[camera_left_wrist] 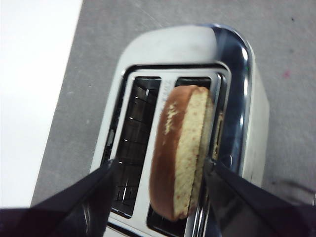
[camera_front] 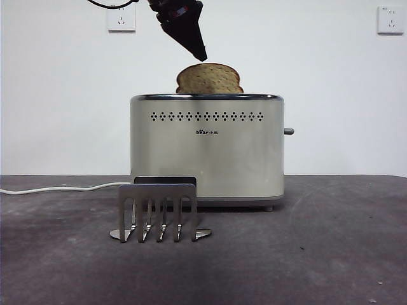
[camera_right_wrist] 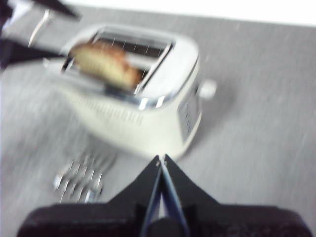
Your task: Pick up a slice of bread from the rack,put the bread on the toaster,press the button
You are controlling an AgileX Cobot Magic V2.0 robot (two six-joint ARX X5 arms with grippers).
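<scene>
The slice of bread (camera_front: 210,79) stands on edge in one slot of the cream toaster (camera_front: 206,152), its domed top sticking out above the chrome rim. My left gripper (camera_left_wrist: 160,165) hangs open just above it, one jaw on each side of the slice (camera_left_wrist: 180,148) without touching; in the front view it is the black tip (camera_front: 194,41) at the top. The other slot (camera_left_wrist: 133,143) is empty. My right gripper (camera_right_wrist: 160,159) is shut on nothing, above the table in front of the toaster (camera_right_wrist: 148,113). The grey button (camera_front: 289,131) sticks out of the toaster's right side. The steel rack (camera_front: 158,213) stands empty in front.
A white power cord (camera_front: 57,188) runs along the table from the left to the toaster. Two wall sockets (camera_front: 121,18) sit high on the white back wall. The right wrist view is blurred; it shows the rack (camera_right_wrist: 79,180) beside the toaster.
</scene>
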